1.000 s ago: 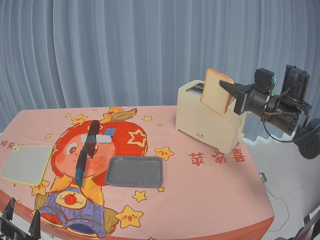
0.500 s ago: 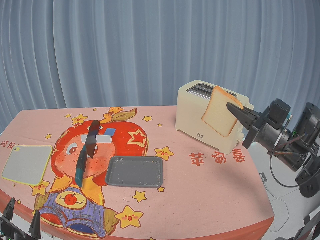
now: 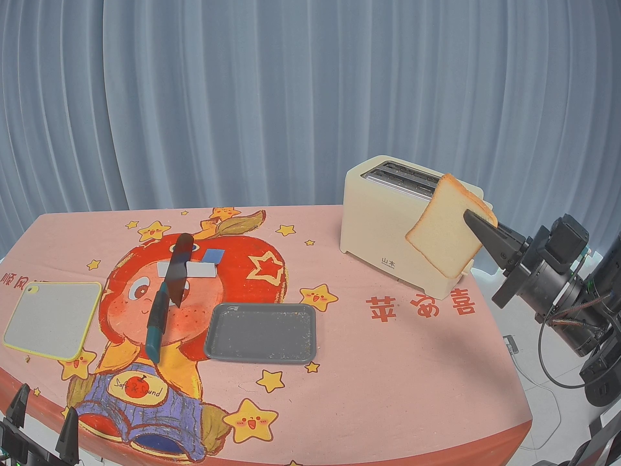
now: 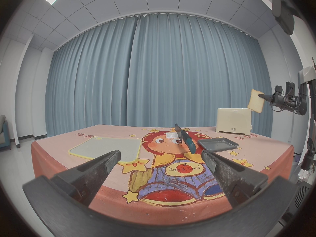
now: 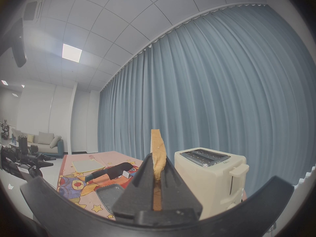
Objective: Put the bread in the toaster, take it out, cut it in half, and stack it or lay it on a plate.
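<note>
Bread (image 3: 446, 228): one slice. It is off the table, in the air at the toaster's right end, level with its top corner and apart from it. It is tilted, with the crust edge uppermost.
Toaster (image 3: 385, 228): one, cream, with two slots on top. It stands at the far right of the table.
Plate (image 3: 259, 359): one, dark grey and rectangular, speckled with crumbs. It lies flat near the table's middle.
Knife (image 3: 155, 325): one, with a teal handle and a dark blade. It lies left of the plate, its blade end propped on the white block.
Blocks: two, one white (image 3: 202, 269) and one blue (image 3: 213, 255), just beside each other.
Cutting board (image 3: 52, 318): one, pale with a yellow-green rim, at the table's left edge.
Table (image 3: 401, 370): one, under a pink cloth with a cartoon print.
Curtain (image 3: 259, 85): one, blue-grey, behind the table.
My right gripper (image 3: 471, 216): clenched on the bread at its right-hand edge. In the right wrist view the slice stands edge-on between my two fingers (image 5: 138, 181). I touch nothing else.
My left gripper (image 4: 160, 155): jaws spread wide and holding nothing. It sits low at the table's near left corner, well apart from the bread.
</note>
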You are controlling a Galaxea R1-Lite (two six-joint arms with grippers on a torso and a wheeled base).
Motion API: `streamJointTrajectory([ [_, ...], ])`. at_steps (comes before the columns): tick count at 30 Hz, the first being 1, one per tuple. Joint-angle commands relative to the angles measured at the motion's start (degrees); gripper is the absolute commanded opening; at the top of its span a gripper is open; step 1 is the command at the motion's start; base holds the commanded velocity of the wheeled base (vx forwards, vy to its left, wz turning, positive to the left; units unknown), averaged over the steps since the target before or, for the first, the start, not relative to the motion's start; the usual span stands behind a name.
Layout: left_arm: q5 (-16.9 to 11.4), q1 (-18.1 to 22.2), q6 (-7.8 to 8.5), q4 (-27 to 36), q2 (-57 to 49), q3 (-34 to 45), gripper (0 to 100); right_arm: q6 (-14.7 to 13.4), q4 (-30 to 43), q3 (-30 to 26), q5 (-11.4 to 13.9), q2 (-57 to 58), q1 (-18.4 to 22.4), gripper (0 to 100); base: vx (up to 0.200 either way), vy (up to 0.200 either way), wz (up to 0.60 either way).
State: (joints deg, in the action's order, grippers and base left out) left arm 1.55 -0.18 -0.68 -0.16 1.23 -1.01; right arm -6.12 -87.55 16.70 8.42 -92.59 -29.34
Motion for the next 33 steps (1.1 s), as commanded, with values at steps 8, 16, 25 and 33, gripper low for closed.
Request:
streamJointTrajectory([
  [8,0.0,0.0,-0.02,0.0,0.1,1.0,100,0.6,0.0,-2.9,-1.1,1.5,0.1,0,0.000,0.000,0.00],
  [16,0.0,0.0,-0.02,0.0,0.1,1.0,100,2.6,3.1,-4.4,-1.0,4.7,-1.5,0,0.000,0.000,0.00],
  [25,0.0,0.0,-0.11,0.0,0.1,1.0,100,3.0,5.8,-4.9,-1.0,7.0,-1.9,0,0.000,0.000,0.00],
  [33,0.4,0.0,-0.11,0.1,0.1,1.0,100,3.9,5.8,-6.5,-1.0,6.0,-5.0,0,0.000,0.000,0.00],
])
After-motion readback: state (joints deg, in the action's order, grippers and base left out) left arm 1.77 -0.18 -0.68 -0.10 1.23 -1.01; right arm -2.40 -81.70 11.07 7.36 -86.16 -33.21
